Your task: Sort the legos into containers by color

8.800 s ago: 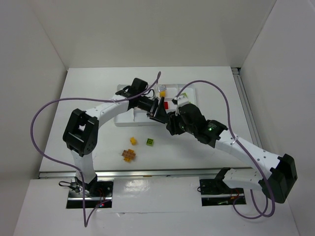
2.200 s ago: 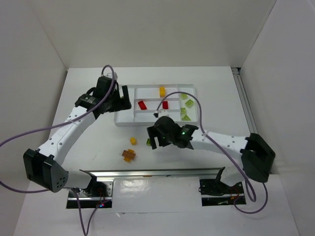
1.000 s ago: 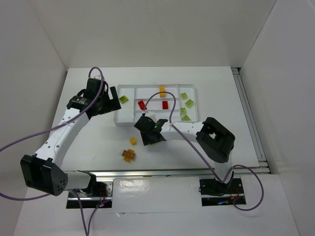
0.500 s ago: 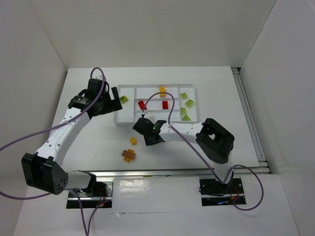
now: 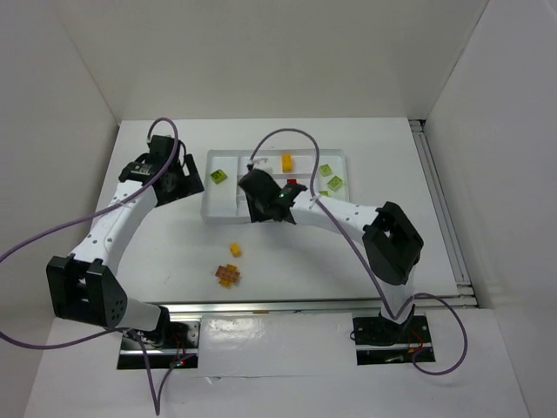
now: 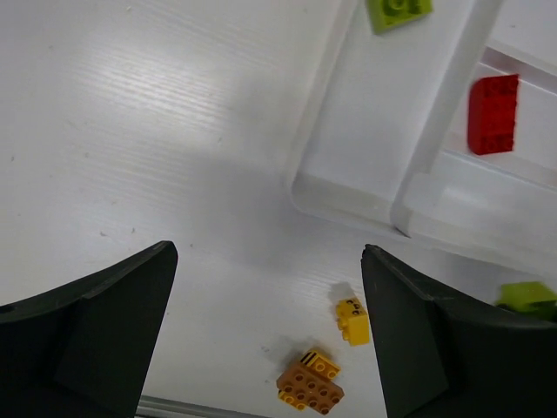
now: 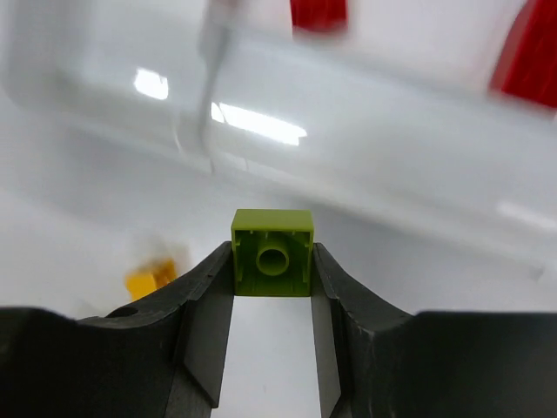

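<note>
My right gripper (image 7: pixel 272 261) is shut on a green lego (image 7: pixel 272 252), held above the table just short of the white tray's near wall (image 7: pixel 365 131). In the top view this gripper (image 5: pixel 264 209) hangs over the tray's near left part and hides the lego. The tray (image 5: pixel 341 209) holds a green lego (image 5: pixel 218 176), a yellow one (image 5: pixel 286 161), a red one (image 5: pixel 293 183) and pale green ones (image 5: pixel 335 183). My left gripper (image 5: pixel 178 183) is open and empty, left of the tray. Its view shows a yellow lego (image 6: pixel 352 320) and an orange-yellow stack (image 6: pixel 311 383) on the table.
The yellow lego (image 5: pixel 235 250) and the stacked orange legos (image 5: pixel 227 275) lie on the table in front of the tray. The left wrist view shows the tray's near left corner (image 6: pixel 300 187) and a red lego (image 6: pixel 493 113) in it. White walls surround the table.
My right gripper has risen from the table and moved away from me toward the tray with the green lego in it. My left gripper has shifted a little to the left.
</note>
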`<action>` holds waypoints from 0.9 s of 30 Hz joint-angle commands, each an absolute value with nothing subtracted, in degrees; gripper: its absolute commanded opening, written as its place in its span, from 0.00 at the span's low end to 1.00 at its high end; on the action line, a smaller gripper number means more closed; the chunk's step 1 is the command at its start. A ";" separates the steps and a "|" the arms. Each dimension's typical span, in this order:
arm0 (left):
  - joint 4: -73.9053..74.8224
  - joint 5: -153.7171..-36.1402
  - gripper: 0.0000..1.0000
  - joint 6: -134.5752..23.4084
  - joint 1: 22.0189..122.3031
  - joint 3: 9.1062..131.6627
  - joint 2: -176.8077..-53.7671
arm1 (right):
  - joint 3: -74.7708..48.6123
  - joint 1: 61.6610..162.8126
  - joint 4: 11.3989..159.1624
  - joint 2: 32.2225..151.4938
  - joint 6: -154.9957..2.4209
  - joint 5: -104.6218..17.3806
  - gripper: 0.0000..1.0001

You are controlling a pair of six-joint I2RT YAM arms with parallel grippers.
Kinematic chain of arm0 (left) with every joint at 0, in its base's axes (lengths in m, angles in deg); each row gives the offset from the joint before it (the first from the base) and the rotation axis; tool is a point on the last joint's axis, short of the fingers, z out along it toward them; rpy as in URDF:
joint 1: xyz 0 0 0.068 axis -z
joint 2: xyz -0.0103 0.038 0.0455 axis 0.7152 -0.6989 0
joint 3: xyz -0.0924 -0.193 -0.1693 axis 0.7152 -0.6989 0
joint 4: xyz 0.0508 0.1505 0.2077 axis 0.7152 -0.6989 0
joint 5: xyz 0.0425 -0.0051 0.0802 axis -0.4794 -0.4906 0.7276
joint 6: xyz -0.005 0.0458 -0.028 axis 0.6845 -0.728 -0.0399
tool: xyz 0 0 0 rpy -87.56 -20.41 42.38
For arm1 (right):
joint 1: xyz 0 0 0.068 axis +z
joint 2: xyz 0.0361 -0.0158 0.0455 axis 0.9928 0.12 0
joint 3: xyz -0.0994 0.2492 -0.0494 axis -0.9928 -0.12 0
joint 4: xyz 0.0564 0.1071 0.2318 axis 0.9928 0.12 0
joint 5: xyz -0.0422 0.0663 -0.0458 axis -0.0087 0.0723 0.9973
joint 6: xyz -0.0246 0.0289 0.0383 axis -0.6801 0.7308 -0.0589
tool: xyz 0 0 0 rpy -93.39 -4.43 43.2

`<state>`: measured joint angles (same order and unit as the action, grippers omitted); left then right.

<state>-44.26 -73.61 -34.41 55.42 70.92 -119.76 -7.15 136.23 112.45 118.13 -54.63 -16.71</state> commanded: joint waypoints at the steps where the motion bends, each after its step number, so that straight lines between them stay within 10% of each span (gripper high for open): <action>1: -47.00 -71.64 0.97 -31.57 52.00 69.42 -118.46 | 1.62 132.07 104.74 118.70 -60.24 -20.24 0.25; 15: -47.00 -77.97 0.96 -32.09 43.73 64.31 -112.13 | 36.71 128.99 103.41 146.38 -61.92 -29.65 0.30; 20: -47.00 -79.28 0.96 -32.71 41.71 63.26 -111.51 | 43.02 128.99 104.55 150.79 -62.44 -32.28 0.69; 27: -46.38 -80.51 0.96 -32.71 41.71 62.20 -111.51 | 27.19 129.69 101.84 137.63 -64.64 -27.10 0.69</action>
